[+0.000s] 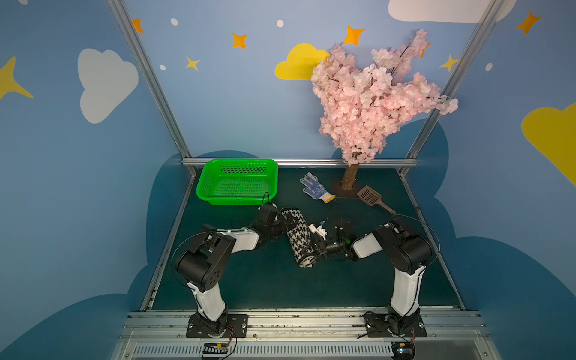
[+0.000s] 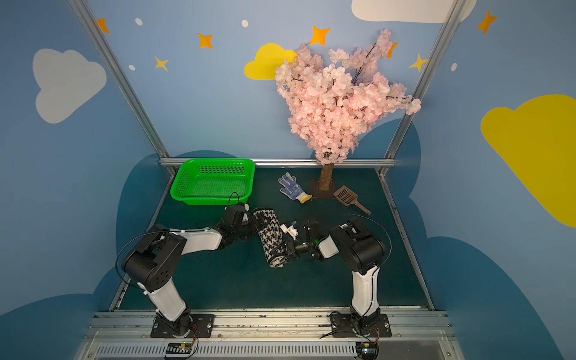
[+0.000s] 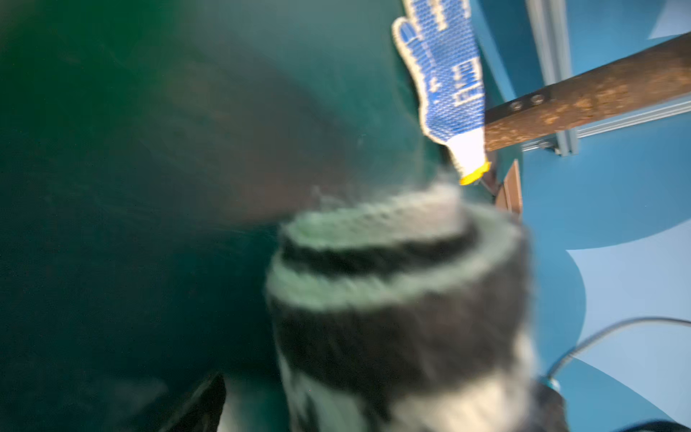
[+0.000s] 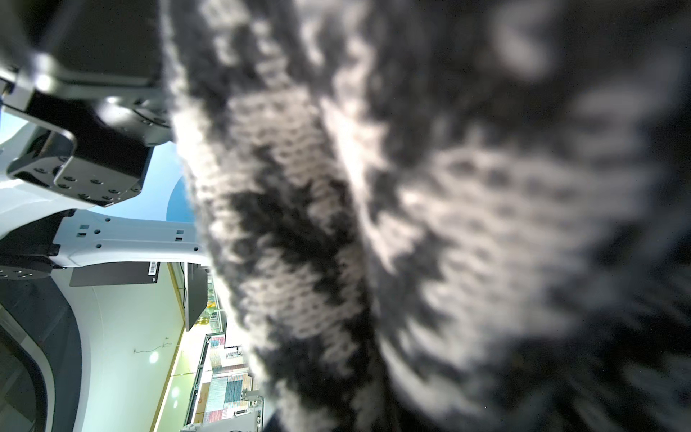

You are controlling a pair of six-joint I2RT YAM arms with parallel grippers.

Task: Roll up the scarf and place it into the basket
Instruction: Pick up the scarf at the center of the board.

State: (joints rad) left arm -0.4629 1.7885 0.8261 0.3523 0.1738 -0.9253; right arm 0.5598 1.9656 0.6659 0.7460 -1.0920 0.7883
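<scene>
**A:** On the desk (image 1: 280, 286), where does the scarf (image 1: 297, 232) sit?

**B:** Mid-desk in both top views. It is rolled into a tight cylinder with the houndstooth outward and slants between the two arms. It is outside the basket (image 1: 243, 161), whose near right corner is close to the scarf's far end.

**A:** And the tools?

**B:** The left tool (image 1: 285, 219) is spread wide about the far end of the roll. The right tool (image 1: 311, 251) is clenched on the near end, at the spiral edge. (Whether the roll rests on the desk or hangs just above it, I cannot tell.) A dotted glove (image 1: 316, 188) lies beyond, near a pink blossom tree (image 1: 367, 99), and a brown scoop (image 1: 369, 196) lies on the tree's other side.

**A:** What does the left wrist view add?

**B:** It is blurred, but the scarf (image 3: 392, 299) fills the lower middle, with cream and black rings showing at its end. One dark finger (image 3: 209, 404) stands off from it with a gap between them, so that tool is released, not squeezing. The glove (image 3: 445, 82) and the tree's trunk (image 3: 598, 101) show beyond.

**A:** The right wrist view?

**B:** Almost nothing but knit. The scarf (image 4: 411, 224) sits right against the lens, with black and white stitches across most of the frame. The tool's own fingers are hidden there.
</scene>
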